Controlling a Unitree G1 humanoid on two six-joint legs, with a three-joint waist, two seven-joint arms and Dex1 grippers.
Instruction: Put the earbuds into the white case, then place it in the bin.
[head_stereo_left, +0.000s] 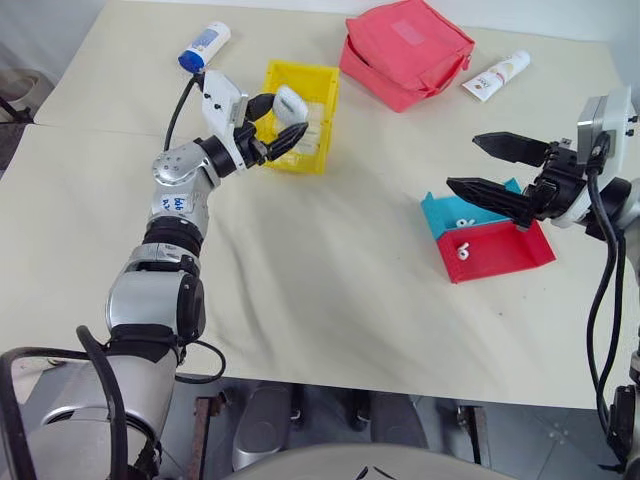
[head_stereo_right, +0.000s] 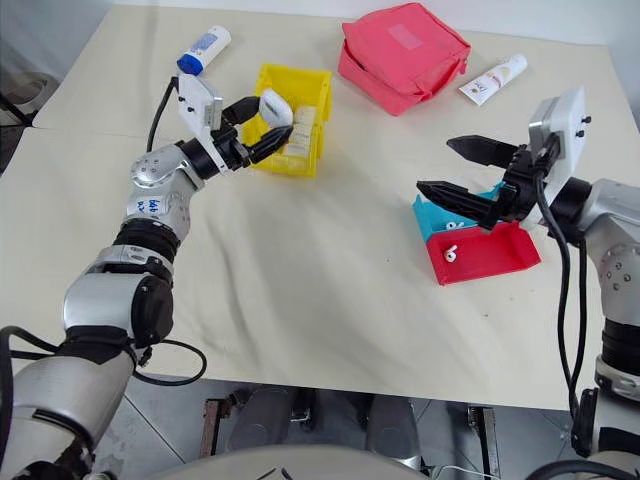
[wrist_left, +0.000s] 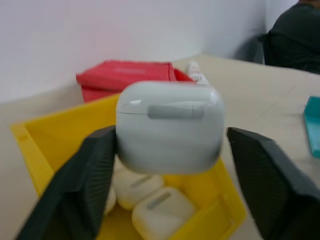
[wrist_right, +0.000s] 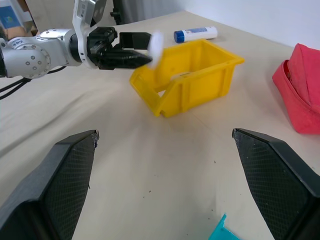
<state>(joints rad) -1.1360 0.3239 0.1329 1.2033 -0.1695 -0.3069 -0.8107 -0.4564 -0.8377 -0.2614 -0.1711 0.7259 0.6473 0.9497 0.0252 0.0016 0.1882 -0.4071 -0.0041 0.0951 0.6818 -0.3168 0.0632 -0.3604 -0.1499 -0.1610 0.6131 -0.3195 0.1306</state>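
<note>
A: Left eye view, upper left: where's the white case (head_stereo_left: 291, 104)?
B: Between the left gripper (head_stereo_left: 270, 124)'s spread fingers, over the yellow bin (head_stereo_left: 312, 84).
A: Right gripper (head_stereo_left: 497, 170)?
B: Wide apart above the trays, empty.

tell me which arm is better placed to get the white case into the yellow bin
Left. The left gripper is already over the bin with the white case between its spread fingers, one side clear of it. The right gripper is open and empty, away by the red tray.
</note>
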